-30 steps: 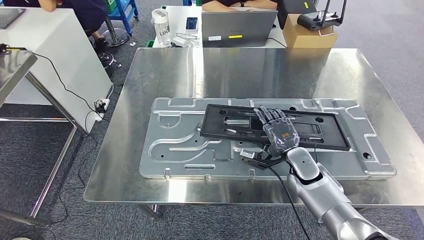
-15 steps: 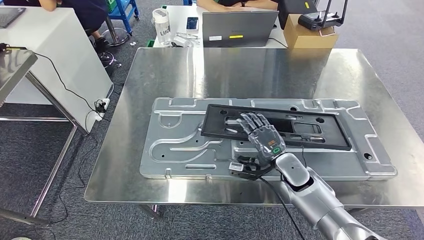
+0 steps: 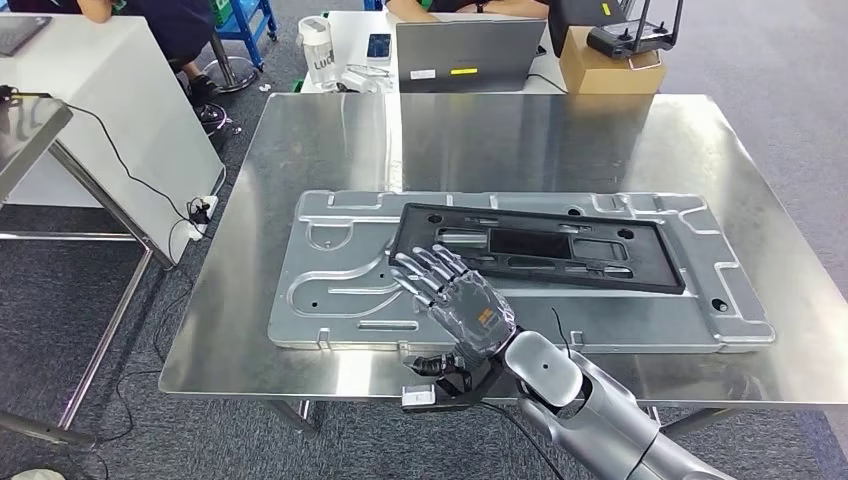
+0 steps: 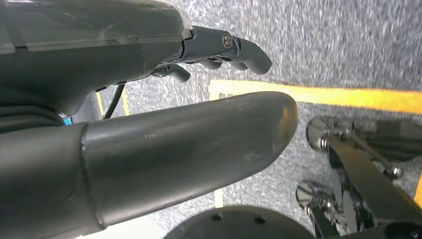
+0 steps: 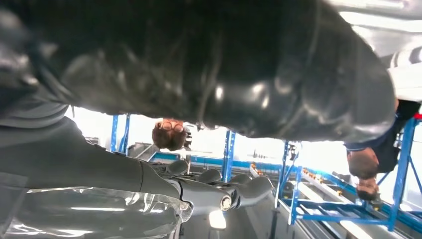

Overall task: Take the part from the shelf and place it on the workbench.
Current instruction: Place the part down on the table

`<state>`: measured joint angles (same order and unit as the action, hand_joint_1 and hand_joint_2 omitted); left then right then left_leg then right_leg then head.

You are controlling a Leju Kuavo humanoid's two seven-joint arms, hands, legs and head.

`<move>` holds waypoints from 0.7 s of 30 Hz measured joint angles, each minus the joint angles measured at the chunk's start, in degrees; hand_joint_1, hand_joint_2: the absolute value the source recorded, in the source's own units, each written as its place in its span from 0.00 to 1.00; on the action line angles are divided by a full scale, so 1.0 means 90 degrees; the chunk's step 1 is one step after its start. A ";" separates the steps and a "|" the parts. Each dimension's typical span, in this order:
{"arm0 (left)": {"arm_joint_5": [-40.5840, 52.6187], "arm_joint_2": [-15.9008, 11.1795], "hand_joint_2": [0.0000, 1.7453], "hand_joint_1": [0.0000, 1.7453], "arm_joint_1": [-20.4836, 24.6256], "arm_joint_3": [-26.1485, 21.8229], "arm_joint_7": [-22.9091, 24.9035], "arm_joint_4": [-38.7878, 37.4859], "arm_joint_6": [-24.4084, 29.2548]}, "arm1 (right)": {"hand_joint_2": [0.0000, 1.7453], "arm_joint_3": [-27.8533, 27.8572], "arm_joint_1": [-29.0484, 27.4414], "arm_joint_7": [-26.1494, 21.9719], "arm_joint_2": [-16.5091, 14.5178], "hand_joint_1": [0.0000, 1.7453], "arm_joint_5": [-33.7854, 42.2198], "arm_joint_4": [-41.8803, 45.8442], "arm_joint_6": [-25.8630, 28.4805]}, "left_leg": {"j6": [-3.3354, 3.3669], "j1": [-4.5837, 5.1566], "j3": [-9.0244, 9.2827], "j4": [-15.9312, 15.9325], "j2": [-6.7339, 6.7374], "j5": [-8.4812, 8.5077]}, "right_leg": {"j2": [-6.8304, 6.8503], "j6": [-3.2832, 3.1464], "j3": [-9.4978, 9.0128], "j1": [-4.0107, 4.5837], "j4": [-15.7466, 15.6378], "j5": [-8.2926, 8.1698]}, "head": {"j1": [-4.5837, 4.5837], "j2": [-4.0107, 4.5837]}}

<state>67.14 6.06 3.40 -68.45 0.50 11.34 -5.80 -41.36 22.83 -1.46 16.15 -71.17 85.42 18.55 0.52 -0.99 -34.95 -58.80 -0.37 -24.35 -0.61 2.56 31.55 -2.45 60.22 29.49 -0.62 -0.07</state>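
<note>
Right hand (image 3: 462, 308) hovers empty, fingers spread, above the table's (image 3: 330, 140) near edge, with the black part (image 3: 530, 250) already lying on the plate (image 3: 330, 290); withdrawing should clear the part cleanly.

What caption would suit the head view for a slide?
Right hand open above the workbench edge, black part resting on the silver plate.
</note>
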 joint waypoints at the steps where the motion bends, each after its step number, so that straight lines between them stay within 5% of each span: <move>1: 0.0003 -0.0003 0.00 0.00 -0.0003 -0.0003 0.0000 0.0000 0.0004 | 0.00 -0.0017 -0.0004 0.0001 0.0010 0.00 0.0004 0.0027 0.0001 | -0.0049 0.0003 -0.0035 -0.0030 -0.0007 0.0013 | -0.0021 -0.0063 0.0037 0.0026 0.0026 0.0003 | 0.0001 0.0000; 4: 0.0009 0.0010 0.00 0.00 -0.0029 -0.0007 0.0003 -0.0002 0.0016 | 0.00 -0.0047 -0.0005 0.0002 0.0039 0.00 0.0010 0.0084 0.0002 | -0.0165 -0.0033 -0.0113 -0.0111 -0.0005 -0.0047 | -0.0011 -0.0260 0.0139 0.0044 0.0041 -0.0110 | 0.0001 0.0000; 8: 0.0013 0.0019 0.00 0.00 -0.0020 -0.0008 0.0005 -0.0002 0.0036 | 0.00 -0.0069 -0.0005 0.0002 0.0050 0.00 0.0017 0.0131 0.0004 | -0.0219 -0.0049 -0.0549 -0.1407 0.0014 -0.0999 | 0.0032 -0.0397 0.0361 0.0077 0.0027 -0.0297 | 0.0002 0.0000; 10: 0.0015 0.0018 0.00 0.00 -0.0016 -0.0008 0.0005 -0.0002 0.0048 | 0.00 -0.0084 -0.0018 0.0007 0.0056 0.00 0.0025 0.0133 0.0005 | -0.0199 -0.0045 -0.0526 -0.1759 0.0014 -0.1177 | 0.0051 -0.0404 0.0490 0.0119 0.0029 -0.0396 | 0.0003 0.0000; 15: 0.0024 0.0016 0.00 0.00 0.0014 -0.0008 0.0006 -0.0002 0.0066 | 0.00 -0.0103 -0.0053 0.0075 0.0085 0.00 0.0058 0.0181 0.0035 | 0.0009 0.0064 0.0714 0.0038 0.0016 -0.0709 | 0.0068 -0.0312 0.0651 0.0145 0.0007 -0.0626 | 0.0001 0.0000; 19: 0.0024 0.0017 0.00 0.00 0.0010 -0.0008 0.0012 -0.0002 0.0070 | 0.00 -0.0111 -0.0117 0.0102 0.0130 0.00 0.0075 0.0200 0.0064 | 0.0115 0.0097 0.0700 0.0227 0.0037 -0.0470 | 0.0077 -0.0132 0.0660 0.0120 -0.0061 -0.0724 | 0.0001 0.0000; 21: 0.0024 0.0020 0.00 0.00 0.0008 -0.0010 0.0015 -0.0002 0.0071 | 0.00 -0.0113 -0.0138 0.0105 0.0165 0.00 0.0079 0.0203 0.0073 | 0.0202 0.0069 0.0598 0.0318 0.0077 -0.0277 | 0.0069 -0.0090 0.0783 0.0125 0.0272 -0.0289 | -0.0001 0.0000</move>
<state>67.36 6.24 3.47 -68.53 0.64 11.32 -5.16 -42.38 21.59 -0.51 17.63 -70.46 87.24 19.20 2.34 -0.37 -29.57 -55.94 0.32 -26.84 0.01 1.74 38.60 -1.33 62.66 26.89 -0.63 -0.07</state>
